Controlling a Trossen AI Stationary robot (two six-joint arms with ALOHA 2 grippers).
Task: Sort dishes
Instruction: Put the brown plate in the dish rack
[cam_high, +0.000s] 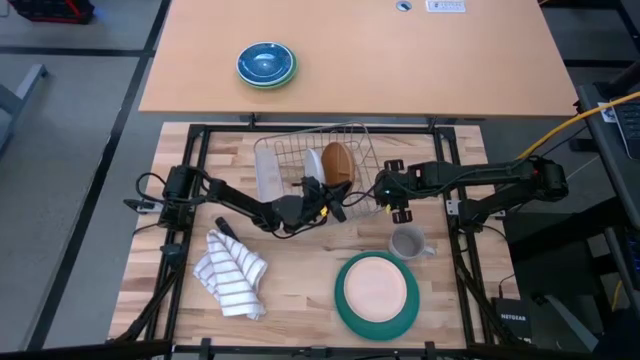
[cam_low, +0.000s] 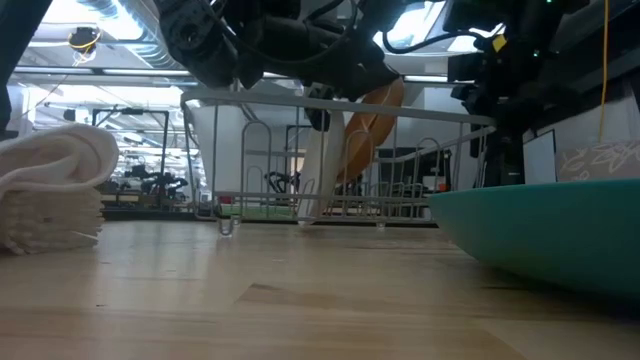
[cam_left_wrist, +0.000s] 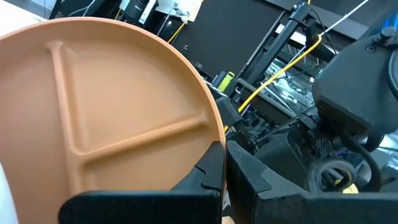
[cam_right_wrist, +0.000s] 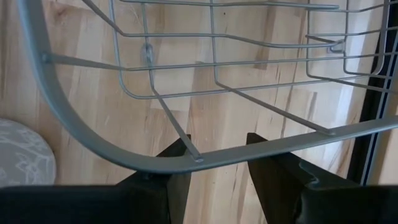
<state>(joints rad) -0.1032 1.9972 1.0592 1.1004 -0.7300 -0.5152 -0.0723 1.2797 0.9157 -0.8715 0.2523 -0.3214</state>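
Observation:
A wire dish rack (cam_high: 300, 150) stands at the table's far middle. In it a white plate (cam_high: 313, 165) stands on edge, and beside it a brown divided plate (cam_left_wrist: 112, 112) stands tilted, with my left gripper (cam_left_wrist: 225, 171) shut on it at the rack's near side (cam_high: 325, 188). My right gripper (cam_right_wrist: 214, 168) is open and points steeply down over the rack's right near corner (cam_high: 392, 192). The rim wire (cam_right_wrist: 199, 158) runs across in front of its fingers. A pale tan plate (cam_high: 378, 283) lies on a dark green plate (cam_high: 350, 315) at the near right. My left gripper pinches the brown plate's rim (cam_left_wrist: 216, 146) between its two fingers. They come about level from the table's near left, over the rack's near rim. The plate stands on edge, tilted (cam_low: 365, 130); whether its lower edge rests on the rack's wires I cannot tell. My right gripper: whether its fingers touch the rack's rim wire I cannot tell.
A grey mug (cam_high: 407, 243) stands just nearer than my right gripper. A striped white towel (cam_high: 232, 270) lies at the near left. Blue bowls on a green one (cam_high: 265, 65) sit on the far table beyond the rack.

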